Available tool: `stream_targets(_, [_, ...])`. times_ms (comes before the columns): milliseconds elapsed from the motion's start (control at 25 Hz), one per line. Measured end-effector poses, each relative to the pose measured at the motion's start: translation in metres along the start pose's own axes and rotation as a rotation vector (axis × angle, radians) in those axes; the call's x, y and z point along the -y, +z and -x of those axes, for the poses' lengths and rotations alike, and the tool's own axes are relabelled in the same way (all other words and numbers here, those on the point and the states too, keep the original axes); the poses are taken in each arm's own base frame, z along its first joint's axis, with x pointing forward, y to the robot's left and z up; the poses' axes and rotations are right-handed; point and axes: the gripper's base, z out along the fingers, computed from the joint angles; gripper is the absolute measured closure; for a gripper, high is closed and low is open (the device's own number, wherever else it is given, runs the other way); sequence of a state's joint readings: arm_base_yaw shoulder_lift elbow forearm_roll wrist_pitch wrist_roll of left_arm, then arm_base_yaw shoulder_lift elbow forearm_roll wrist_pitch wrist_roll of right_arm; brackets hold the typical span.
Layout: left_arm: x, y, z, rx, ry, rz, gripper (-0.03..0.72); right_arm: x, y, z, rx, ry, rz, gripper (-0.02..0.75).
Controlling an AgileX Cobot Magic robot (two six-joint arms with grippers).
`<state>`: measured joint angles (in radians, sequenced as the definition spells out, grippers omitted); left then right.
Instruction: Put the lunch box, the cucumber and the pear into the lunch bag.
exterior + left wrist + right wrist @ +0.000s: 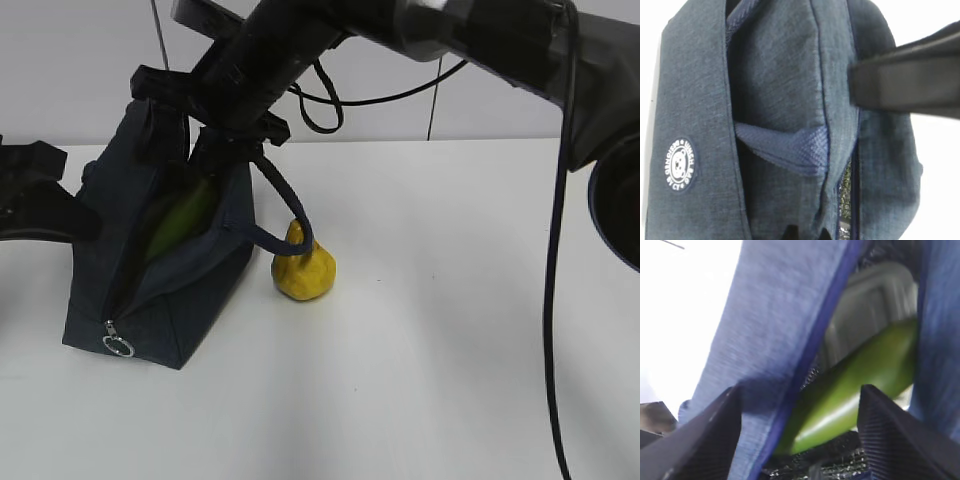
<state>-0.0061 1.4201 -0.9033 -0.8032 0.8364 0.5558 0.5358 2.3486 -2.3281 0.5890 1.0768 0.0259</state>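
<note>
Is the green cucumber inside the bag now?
Inside. The smooth dark green cucumber shows through the open zipper slit of the dark navy fabric lunch bag.

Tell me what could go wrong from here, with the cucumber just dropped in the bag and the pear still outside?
1. The right gripper stands open right at the lunch bag mouth; lifting away, a finger could catch the zipper edge and tip the bag.
2. The cucumber lies slanted on the lunch box near the opening, possibly leaving little room for the pear.
3. The handle loops over the pear, so a grab there may snag it.
</note>
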Motion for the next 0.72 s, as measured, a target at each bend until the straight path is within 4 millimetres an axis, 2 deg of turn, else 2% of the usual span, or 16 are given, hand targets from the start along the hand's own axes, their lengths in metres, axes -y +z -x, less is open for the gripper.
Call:
stream_targets(200, [0.0,0.0,0.0,0.0,0.0,0.0,0.685,-0.004,-0.024,0.011,0.03,-0.071,-0.055,0.181])
stream_targets(360, [0.0,0.0,0.0,0.0,0.0,0.0,0.685,-0.005,-0.056,0.023,0.079,-0.166,-0.247,0.18])
stream_targets(520, [0.0,0.0,0.0,0.0,0.0,0.0,0.685,-0.003,-0.086,0.034,0.182,-0.187,-0.398,0.182])
stream_targets(720, [0.0,0.0,0.0,-0.002,0.0,-0.001,0.685,0.005,-0.098,0.038,0.211,-0.198,-0.512,0.183])
